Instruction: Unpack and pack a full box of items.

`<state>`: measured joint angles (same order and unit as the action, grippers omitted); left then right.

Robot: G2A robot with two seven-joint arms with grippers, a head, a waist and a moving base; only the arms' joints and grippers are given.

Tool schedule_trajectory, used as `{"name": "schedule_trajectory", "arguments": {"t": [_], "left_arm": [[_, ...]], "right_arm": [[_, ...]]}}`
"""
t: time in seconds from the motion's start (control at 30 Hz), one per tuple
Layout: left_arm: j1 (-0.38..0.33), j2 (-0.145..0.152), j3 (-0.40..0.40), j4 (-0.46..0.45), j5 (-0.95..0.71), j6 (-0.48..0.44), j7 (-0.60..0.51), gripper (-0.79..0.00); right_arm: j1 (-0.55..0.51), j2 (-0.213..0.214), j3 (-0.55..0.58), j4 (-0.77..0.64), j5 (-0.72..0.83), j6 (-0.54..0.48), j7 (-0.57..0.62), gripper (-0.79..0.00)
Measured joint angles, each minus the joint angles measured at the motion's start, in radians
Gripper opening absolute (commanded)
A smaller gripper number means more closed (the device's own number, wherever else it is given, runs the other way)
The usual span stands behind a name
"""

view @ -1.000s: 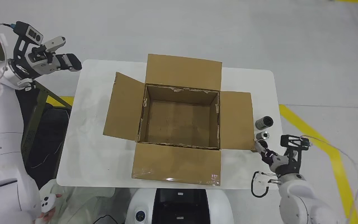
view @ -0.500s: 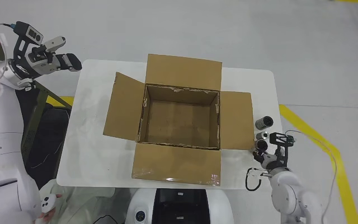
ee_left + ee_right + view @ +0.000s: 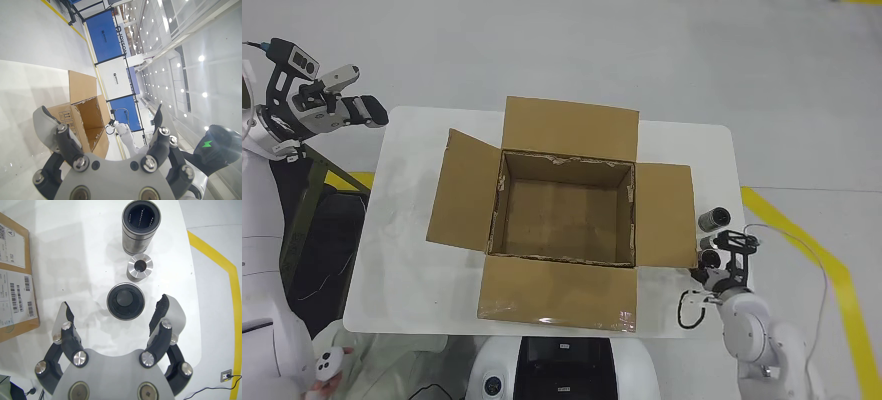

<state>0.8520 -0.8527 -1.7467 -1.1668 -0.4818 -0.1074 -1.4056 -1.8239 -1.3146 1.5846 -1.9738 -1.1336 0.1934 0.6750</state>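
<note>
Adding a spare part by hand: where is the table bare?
Free: the table strip left of the left flap, and the far right corner beyond the metal cylinders. Crowded: between right flap and table edge, at the right gripper.

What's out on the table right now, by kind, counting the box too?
Long bearing sleeve: 1
Slotted metal collet: 1
Black-capped round part: 1
Cardboard box: 1
Total: 4
</note>
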Motion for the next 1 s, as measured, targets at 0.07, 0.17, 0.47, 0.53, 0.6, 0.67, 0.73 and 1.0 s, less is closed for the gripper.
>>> {"name": "schedule_trajectory", "arguments": {"t": [0.07,0.17,0.47,0.53,0.6,0.67,0.73,1.0], "left_arm": [[0.0,0.0,0.0,0.0,0.0,0.0,0.0,0.0],[0.0,0.0,0.0,0.0,0.0,0.0,0.0,0.0],[0.0,0.0,0.0,0.0,0.0,0.0,0.0,0.0],[0.0,0.0,0.0,0.0,0.0,0.0,0.0,0.0],[0.0,0.0,0.0,0.0,0.0,0.0,0.0,0.0],[0.0,0.0,0.0,0.0,0.0,0.0,0.0,0.0],[0.0,0.0,0.0,0.0,0.0,0.0,0.0,0.0],[0.0,0.0,0.0,0.0,0.0,0.0,0.0,0.0]], "right_arm": [[0.013,0.0,-0.004,0.017,-0.002,0.006,0.008,-0.012],[0.027,0.0,-0.008,0.033,-0.007,0.014,0.016,-0.028],[0.039,0.002,-0.01,0.045,-0.013,0.03,0.02,-0.329],[0.042,0.003,-0.01,0.041,-0.021,0.033,0.029,-0.422],[0.042,0.003,-0.009,0.035,-0.026,0.036,0.035,-0.496],[0.039,0.004,-0.007,0.028,-0.028,0.04,0.038,-0.52],[0.038,0.004,-0.007,0.023,-0.028,0.041,0.04,-0.591],[0.03,0.005,-0.019,-0.013,-0.051,0.053,0.053,-0.785]]}}
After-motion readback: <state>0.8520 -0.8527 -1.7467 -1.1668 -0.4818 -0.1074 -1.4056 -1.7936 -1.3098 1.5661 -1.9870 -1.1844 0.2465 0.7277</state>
